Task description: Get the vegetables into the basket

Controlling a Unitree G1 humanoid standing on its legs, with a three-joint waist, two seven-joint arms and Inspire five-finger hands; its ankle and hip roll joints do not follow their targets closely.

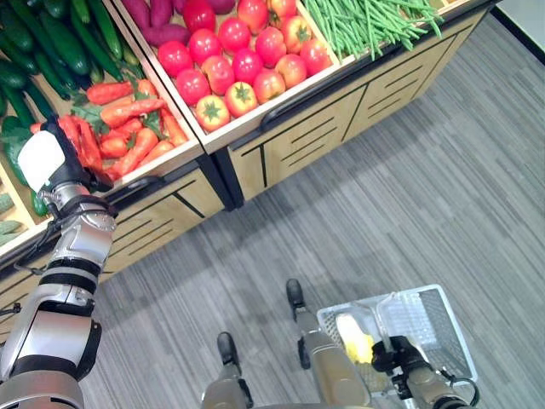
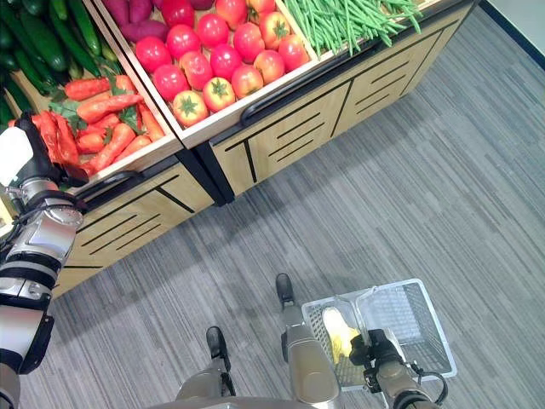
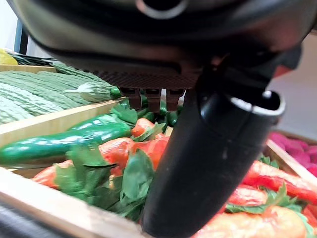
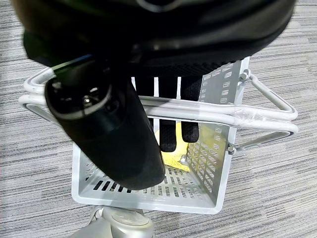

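Note:
Orange carrots (image 1: 128, 128) with green tops lie in a wooden crate on the stand. My left hand (image 1: 55, 158) hovers over the left end of that crate, its black thumb standing out and its fingers (image 3: 148, 96) straight above the carrots (image 3: 257, 178), holding nothing. Low on the right, my right hand (image 1: 396, 354) is shut on the wire handle (image 4: 198, 111) of a pale grey plastic basket (image 1: 443, 307) that hangs over the floor. One yellow vegetable (image 1: 353, 336) lies inside the basket.
The stand's other crates hold tomatoes (image 1: 243, 60), green beans (image 1: 366, 21) and purple sweet potatoes (image 1: 157, 21). Cucumbers, a long green pepper (image 3: 59, 144) and bitter gourds (image 3: 29, 94) lie beside the carrots. Grey striped floor (image 1: 409, 196) spreads before the stand.

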